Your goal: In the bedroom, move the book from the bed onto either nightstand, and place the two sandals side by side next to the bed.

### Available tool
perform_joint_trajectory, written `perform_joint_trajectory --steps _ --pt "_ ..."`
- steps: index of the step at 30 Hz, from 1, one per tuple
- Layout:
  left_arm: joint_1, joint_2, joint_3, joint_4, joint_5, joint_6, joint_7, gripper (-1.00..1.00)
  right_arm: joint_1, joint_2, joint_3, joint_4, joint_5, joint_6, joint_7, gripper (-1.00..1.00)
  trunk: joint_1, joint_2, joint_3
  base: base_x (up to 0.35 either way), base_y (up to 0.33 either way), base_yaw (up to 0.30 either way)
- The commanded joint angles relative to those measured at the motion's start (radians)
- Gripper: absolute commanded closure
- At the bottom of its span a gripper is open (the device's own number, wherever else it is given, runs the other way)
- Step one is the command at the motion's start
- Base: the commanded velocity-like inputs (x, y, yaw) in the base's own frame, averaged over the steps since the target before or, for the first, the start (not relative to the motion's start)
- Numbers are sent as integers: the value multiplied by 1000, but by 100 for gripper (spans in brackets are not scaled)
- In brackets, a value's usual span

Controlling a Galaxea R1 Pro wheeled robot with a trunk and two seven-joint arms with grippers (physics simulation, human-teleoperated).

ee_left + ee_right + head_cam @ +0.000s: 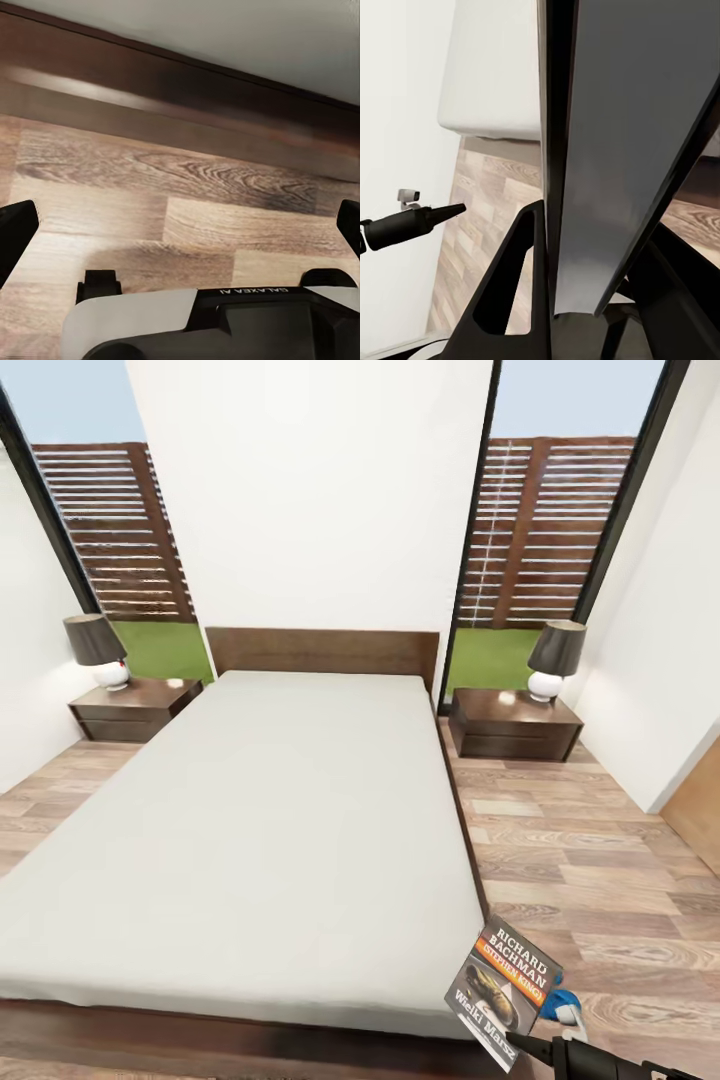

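Thick dark stiff-covered book with orange band [503,992] pinched at lower edge between right fingers [521,277], held off pale grey mattress bed's [260,830] corner; judged light, stiff, best gripped near spine; left fingers [16,232] spread over wood-plank floor [187,217].

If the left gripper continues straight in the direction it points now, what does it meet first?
Probably the wood-plank floor. In the left wrist view the open left gripper points down at bare planks, with the dark wooden frame of the bed just beyond. Nothing lies between the fingers and the floor, though depth is hard to judge.
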Motion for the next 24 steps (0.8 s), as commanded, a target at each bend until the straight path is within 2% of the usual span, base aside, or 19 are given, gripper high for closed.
perform_joint_trajectory --steps 1,24 --pt "-1 0 8 2 2 0 -7 -100 0 0 3 0 -10 12 5 100 0 -1 -1 0 0 270" --pt "-1 0 7 2 2 0 -6 -100 0 1 4 0 -8 12 3 100 0 -1 -1 0 0 287"
